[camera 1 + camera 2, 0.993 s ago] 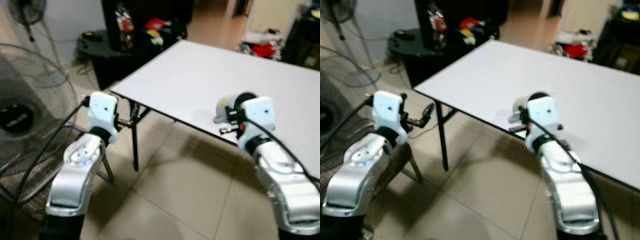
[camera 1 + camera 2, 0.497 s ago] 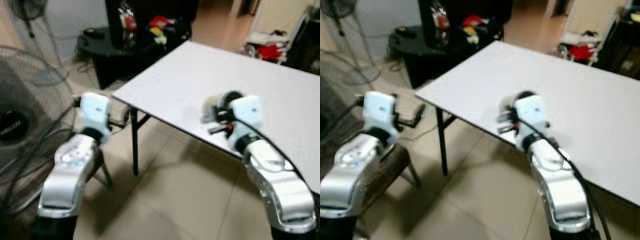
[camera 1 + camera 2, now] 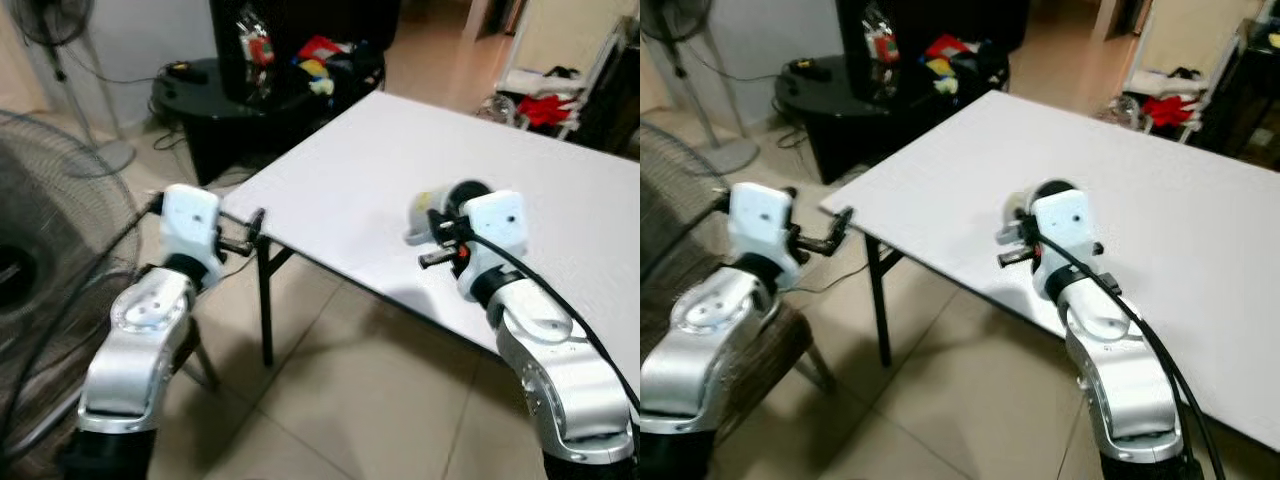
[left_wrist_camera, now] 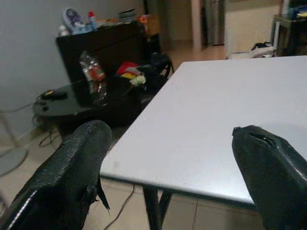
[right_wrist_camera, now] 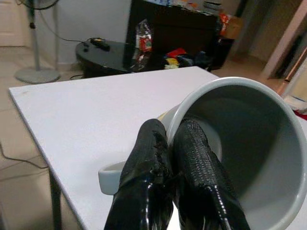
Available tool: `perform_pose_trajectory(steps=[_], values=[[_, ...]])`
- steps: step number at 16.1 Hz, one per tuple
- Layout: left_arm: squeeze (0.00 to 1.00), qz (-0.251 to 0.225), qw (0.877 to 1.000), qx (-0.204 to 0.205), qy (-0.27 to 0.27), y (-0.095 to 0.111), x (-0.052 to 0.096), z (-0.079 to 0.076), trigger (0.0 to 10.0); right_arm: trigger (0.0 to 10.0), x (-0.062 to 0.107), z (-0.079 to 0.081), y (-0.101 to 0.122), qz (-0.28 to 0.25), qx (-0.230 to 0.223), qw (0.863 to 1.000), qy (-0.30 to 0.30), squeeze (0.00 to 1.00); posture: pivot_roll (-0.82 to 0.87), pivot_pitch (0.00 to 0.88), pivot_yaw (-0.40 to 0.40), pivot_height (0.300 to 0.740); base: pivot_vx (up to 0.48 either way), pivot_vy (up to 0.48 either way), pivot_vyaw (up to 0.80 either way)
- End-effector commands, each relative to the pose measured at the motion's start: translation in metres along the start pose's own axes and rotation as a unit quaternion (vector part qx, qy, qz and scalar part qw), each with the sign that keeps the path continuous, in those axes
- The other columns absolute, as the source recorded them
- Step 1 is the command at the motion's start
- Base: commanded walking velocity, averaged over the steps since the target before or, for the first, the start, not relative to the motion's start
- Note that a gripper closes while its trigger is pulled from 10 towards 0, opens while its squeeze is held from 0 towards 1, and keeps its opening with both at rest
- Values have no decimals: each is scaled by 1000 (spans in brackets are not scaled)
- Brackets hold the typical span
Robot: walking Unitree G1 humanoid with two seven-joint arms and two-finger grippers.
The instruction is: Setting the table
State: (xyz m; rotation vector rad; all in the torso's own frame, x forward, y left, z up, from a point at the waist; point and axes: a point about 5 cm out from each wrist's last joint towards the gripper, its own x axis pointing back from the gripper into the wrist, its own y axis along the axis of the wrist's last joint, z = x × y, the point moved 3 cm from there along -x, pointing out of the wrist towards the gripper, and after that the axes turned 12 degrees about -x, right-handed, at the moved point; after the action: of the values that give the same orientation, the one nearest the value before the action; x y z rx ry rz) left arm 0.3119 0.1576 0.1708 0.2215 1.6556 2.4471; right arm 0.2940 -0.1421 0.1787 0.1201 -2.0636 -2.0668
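Grey mug point(image 5: 240, 158) stays clamped in right pincer point(image 5: 177, 158), above table point(image 3: 560, 210).

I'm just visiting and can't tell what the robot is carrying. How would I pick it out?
Find the big white table. Over its near edge, the right pincer pinches the rim of a grey mug, tipped on its side. It is the only crockery there.

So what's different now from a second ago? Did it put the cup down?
Not yet. The right gripper is still shut on the rim of the grey mug, held over the white table near its front edge. The whole picture has shifted a little, so the camera moved; the table itself shows no move. The left gripper stays open and empty by the table's corner.
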Motion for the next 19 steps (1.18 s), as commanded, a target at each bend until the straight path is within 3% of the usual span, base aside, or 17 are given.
perform_pose_trajectory(steps=[1, 6, 19], values=[[0, -10, 1000, 0, -13, 5, -3, -7, 10000, 10000, 1, -10, 4, -9, 10, 1000, -18, 0, 42, 0, 11, 740, 345, 0, 0], [0, -11, 1000, 1, -18, 5, -3, -9, 10000, 10000, 1, -12, 2, 1, 6, 1000, -17, 0, 42, 0, 7, 740, 344, 0, -606], [0, -18, 999, -5, -44, 6, -2, -15, 10000, 10000, -2, -12, 2, 4, 12, 1000, -8, 0, 45, 0, -1, 740, 345, 0, 0]])
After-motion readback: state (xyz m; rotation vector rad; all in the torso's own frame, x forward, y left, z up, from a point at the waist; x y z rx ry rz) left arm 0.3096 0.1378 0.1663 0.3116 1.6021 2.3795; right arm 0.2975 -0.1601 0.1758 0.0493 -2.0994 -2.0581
